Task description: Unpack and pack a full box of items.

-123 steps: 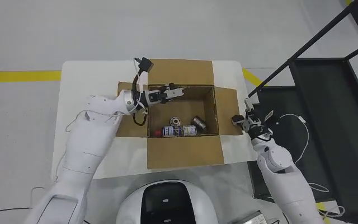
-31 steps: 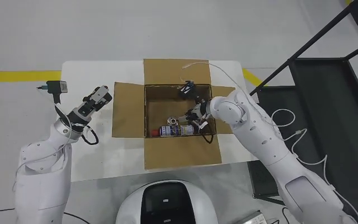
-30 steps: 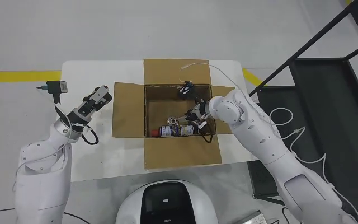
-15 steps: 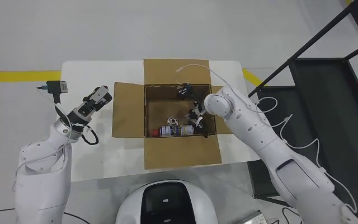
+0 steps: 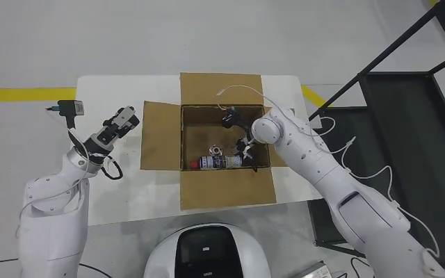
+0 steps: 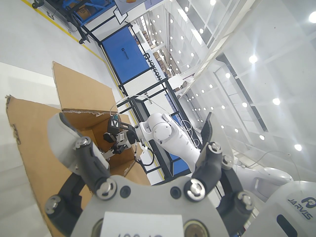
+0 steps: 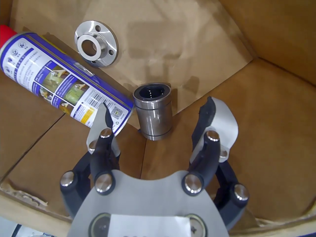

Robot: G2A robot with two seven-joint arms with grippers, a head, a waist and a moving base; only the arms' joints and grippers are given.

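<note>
Blue spray can [image 5: 221, 162] on its side, red cap [image 5: 194, 165] leftward

Bright, even overhead light; glare from ceiling lamps [image 6: 253, 59]; soft shadows inside box [image 7: 284, 25]

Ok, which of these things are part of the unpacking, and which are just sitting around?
Part of the job:
cardboard box
spray can, lying on the box floor
metal flange
steel bearing sleeve, by the can's end

Just around:
white table
black rack
yellow floor line
</note>
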